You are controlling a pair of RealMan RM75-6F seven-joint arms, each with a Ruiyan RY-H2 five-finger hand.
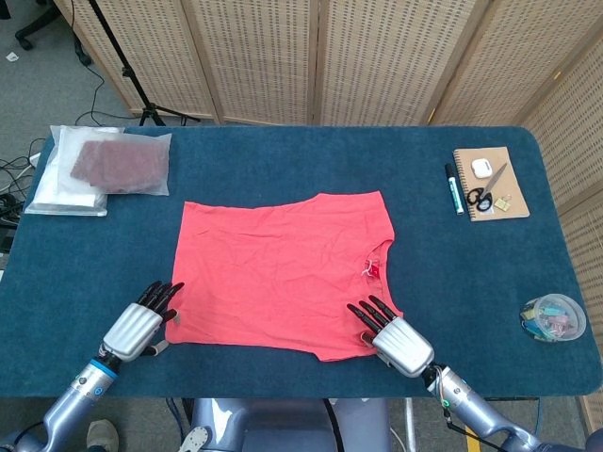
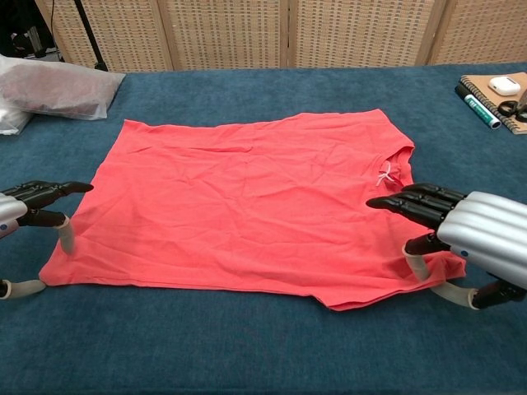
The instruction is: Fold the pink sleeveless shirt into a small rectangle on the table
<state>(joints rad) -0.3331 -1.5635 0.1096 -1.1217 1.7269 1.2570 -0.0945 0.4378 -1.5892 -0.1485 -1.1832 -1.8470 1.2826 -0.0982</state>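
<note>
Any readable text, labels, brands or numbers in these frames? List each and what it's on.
No text can be read in either view.
Marker: a light band on the barrel, too small to read.
Notebook: plain brown cover, no print seen.
Pink shirt: small tag at the neckline, too small to read.
Plastic bag: no label visible.
</note>
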